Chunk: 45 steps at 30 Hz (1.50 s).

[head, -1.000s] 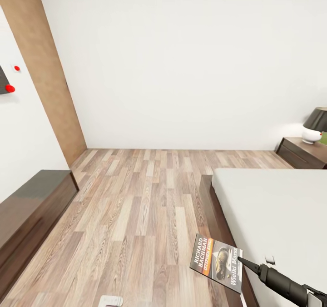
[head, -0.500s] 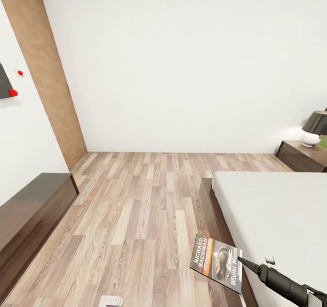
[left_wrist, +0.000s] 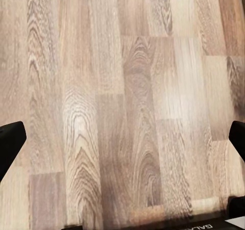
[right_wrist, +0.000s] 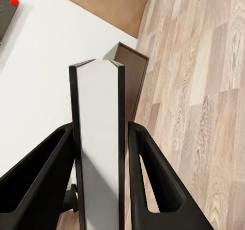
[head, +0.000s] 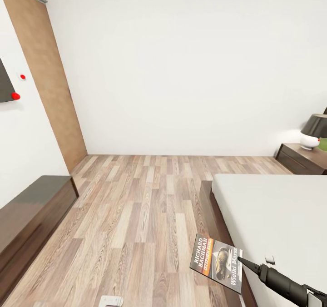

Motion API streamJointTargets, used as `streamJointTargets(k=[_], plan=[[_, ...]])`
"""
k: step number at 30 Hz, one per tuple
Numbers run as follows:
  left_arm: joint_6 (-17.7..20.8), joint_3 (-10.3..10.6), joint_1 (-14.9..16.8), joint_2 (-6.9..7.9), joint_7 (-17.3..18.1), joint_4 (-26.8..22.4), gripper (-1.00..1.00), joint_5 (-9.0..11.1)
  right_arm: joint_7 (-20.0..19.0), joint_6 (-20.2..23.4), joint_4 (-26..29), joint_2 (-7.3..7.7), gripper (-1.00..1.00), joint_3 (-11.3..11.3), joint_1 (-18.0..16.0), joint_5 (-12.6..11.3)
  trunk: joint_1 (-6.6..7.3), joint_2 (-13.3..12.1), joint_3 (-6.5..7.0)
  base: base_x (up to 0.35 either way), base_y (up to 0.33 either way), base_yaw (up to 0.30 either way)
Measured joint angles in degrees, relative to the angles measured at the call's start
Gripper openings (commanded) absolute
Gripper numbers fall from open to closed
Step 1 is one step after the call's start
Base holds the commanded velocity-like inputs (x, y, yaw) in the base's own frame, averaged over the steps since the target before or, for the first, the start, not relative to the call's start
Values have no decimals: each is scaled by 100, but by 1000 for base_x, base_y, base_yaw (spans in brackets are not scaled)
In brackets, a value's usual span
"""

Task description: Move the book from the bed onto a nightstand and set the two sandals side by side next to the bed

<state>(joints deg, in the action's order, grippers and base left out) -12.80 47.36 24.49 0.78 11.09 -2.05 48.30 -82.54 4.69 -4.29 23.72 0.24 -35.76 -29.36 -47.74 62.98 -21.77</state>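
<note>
The thin dark-covered book [head: 216,262] with the orange title band is being held clamped between the fingers of the right gripper [right_wrist: 102,163], above the floor beside the pale grey-white bed [head: 277,216]; the left gripper [left_wrist: 122,143] is being kept wide open; the dark wooden nightstand [head: 303,158], far ahead, is not yet reached; the sandals are judged still to be done.

I see the wood-plank floor [head: 136,216] carrying the bed [head: 277,220] at right, its pale mattress bare over a dark frame. A long low dark dresser [head: 32,220] stands on the floor against the left wall. Past the bed's far corner sits a nightstand [head: 302,158], with a dark-shaded lamp [head: 313,132] on its top. From my left wrist camera, bare planks [left_wrist: 122,102].
</note>
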Motion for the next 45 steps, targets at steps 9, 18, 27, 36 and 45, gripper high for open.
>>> streamJointTargets(k=[9,18,27,36,45], plan=[[3,-1,0,17,-8,45,100,0,837,-5,-7,-16,-100,20,1,3,0,0,5,0,0,0],[14,6,-494,349,7,81,100,-28,1173,-8,-9,-89,-100,11,0,14,0,0,5,0,0,0],[17,25,-561,388,17,79,100,-45,1187,-14,-9,-147,-100,11,321,13,0,0,5,0,0,0],[17,22,-562,379,-2,79,100,-39,1188,-16,-9,-149,-100,8,339,14,0,0,51,0,0,0],[17,17,-562,369,-5,79,100,-39,1179,-16,-9,-148,-100,7,341,13,0,0,133,0,0,0]])
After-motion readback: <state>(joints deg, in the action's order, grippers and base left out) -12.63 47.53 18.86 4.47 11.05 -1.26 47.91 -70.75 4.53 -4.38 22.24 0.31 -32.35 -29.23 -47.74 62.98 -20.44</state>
